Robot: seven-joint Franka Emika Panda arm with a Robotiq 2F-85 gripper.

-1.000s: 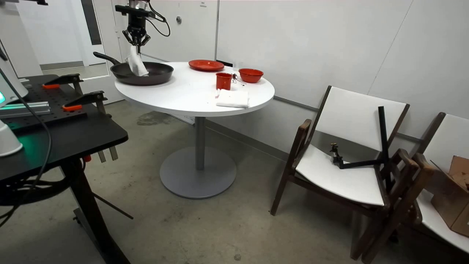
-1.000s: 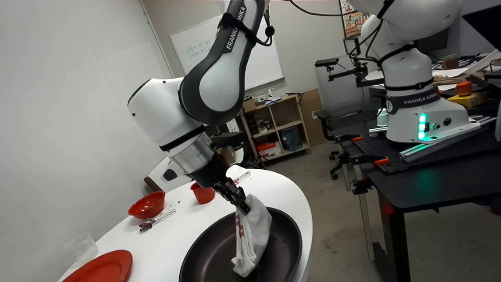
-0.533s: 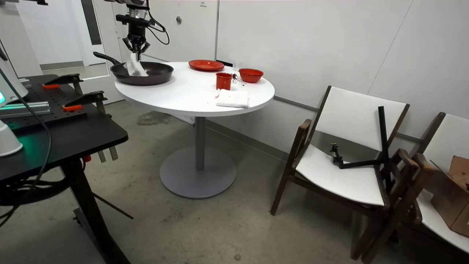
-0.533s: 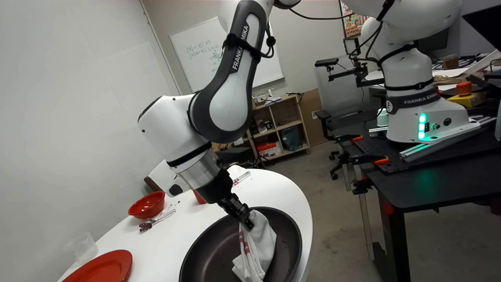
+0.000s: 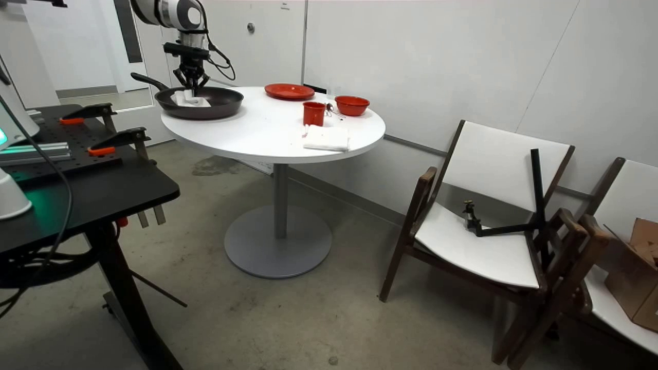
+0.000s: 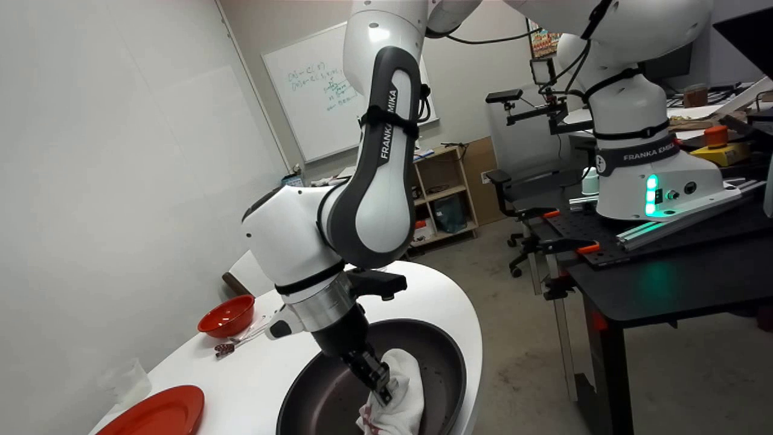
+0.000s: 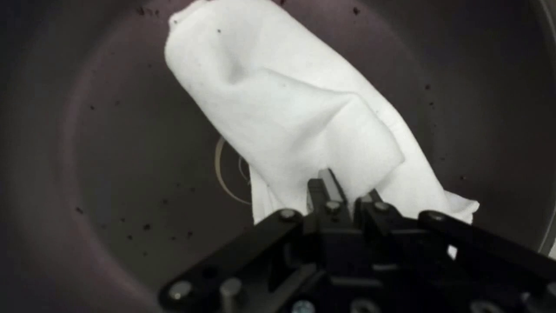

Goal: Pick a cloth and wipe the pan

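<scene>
The black pan (image 5: 221, 105) rests on the white table, its handle (image 5: 148, 80) reaching over the table's edge. Small dark crumbs (image 7: 147, 227) are scattered across the pan's inside in the wrist view. A white cloth (image 7: 278, 104) with red stripes lies bunched on the pan floor, crumpled under my fingertips. My gripper (image 7: 349, 187) points down into the pan, shut on the cloth, with fabric pinched between its narrow fingers. In both exterior views the gripper (image 6: 381, 393) is low inside the pan, and the cloth (image 6: 409, 386) spreads beside and below it.
On the white table (image 5: 257, 128) stand a red plate (image 5: 289, 92), a red cup (image 5: 313, 114) and a red bowl (image 5: 352, 106). Utensils (image 6: 241, 339) lie near the bowl. A folded white cloth (image 5: 326, 138) lies at the table's near edge. The pan's wall surrounds the gripper.
My gripper has come down into the pan. The cloth, which hung long from the fingers a second ago, has slumped and folded onto the pan floor.
</scene>
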